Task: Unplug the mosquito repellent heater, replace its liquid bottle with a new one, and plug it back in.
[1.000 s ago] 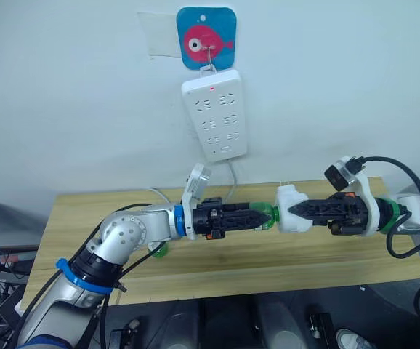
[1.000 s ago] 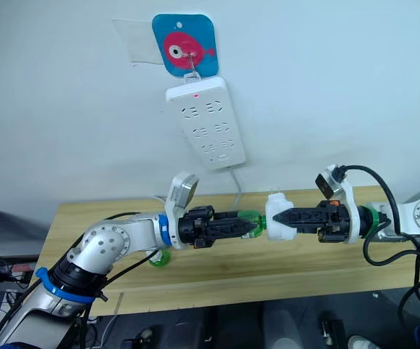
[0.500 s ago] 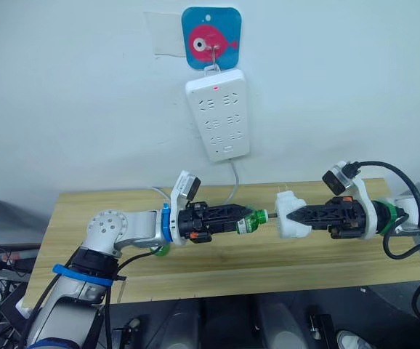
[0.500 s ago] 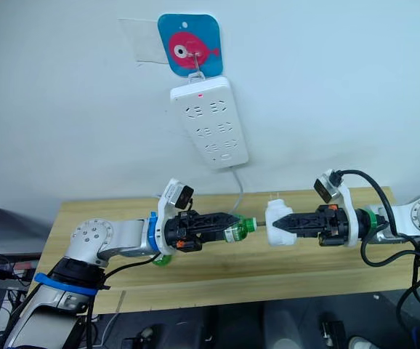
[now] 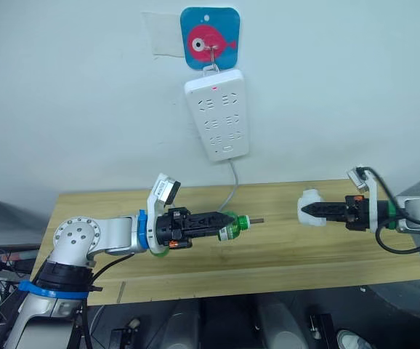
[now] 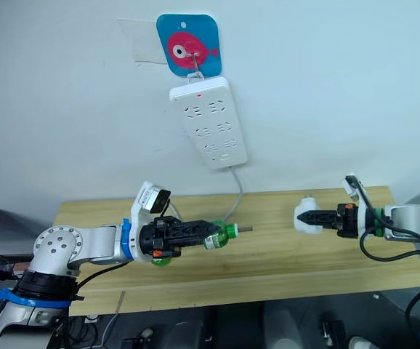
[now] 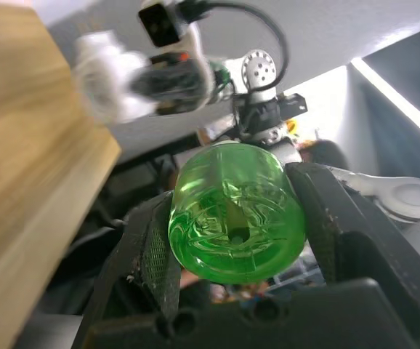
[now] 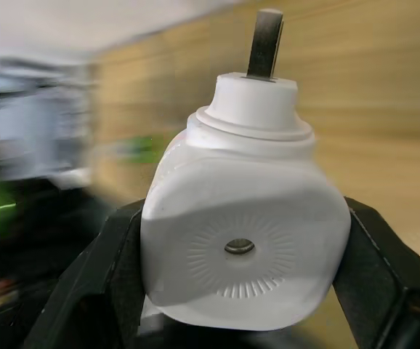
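Observation:
The mosquito repellent heater (image 5: 311,209), small, white and rounded, hangs over the right part of the wooden table (image 5: 283,256), with my right gripper (image 5: 304,211) shut on it. The right wrist view shows its round vent face (image 8: 243,243) between both fingers and a metal plug prong (image 8: 266,40) standing out of its far end. My left gripper (image 5: 221,222) is shut on a green liquid bottle (image 5: 229,224) whose thin wick points right toward the heater, a wide gap away. In the left wrist view the bottle's base (image 7: 232,218) sits clamped between the fingers.
A long white power strip (image 5: 216,115) hangs on the wall under a blue fish hook plate (image 5: 210,38), red light on, its cable running down onto the table. Another small green item (image 6: 160,258) lies on the table under my left forearm.
The green bottle has come out of the heater. My left gripper has drawn back to the left with the bottle, and my right gripper has drawn back to the right with the heater.

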